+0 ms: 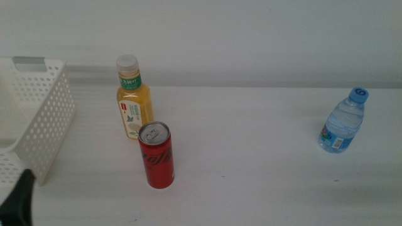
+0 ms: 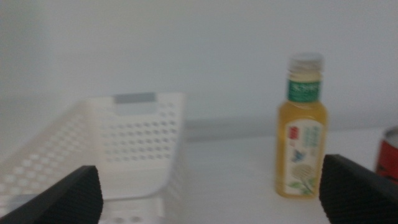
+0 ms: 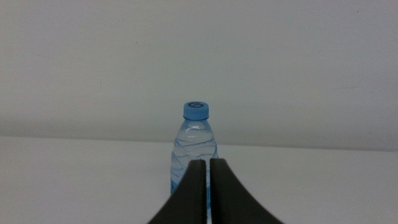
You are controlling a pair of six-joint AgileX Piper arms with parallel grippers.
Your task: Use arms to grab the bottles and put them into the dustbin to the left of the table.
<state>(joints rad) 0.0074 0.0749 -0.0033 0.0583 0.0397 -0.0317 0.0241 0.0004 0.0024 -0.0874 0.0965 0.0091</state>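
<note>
A yellow juice bottle (image 1: pixel 133 100) with a white cap stands upright on the white table (image 1: pixel 251 176), left of centre. Just in front of it is an upright red soda can (image 1: pixel 156 156). Far right stands a small clear water bottle (image 1: pixel 343 122) with a blue cap. The white perforated dustbin (image 1: pixel 44 119) sits at the left edge. My left gripper (image 2: pixel 208 180) is open with wide-spread jaws, facing the dustbin (image 2: pixel 134 146) and juice bottle (image 2: pixel 303 134), holding nothing. It shows only as a dark tip (image 1: pixel 22 198) at the bottom left. My right gripper (image 3: pixel 207 163) is shut and empty, pointing at the water bottle (image 3: pixel 194 140) some way off.
A plain pale wall runs behind the table. The red can (image 2: pixel 388 155) peeks in at the edge of the left wrist view. Bare tabletop lies between the can and the water bottle.
</note>
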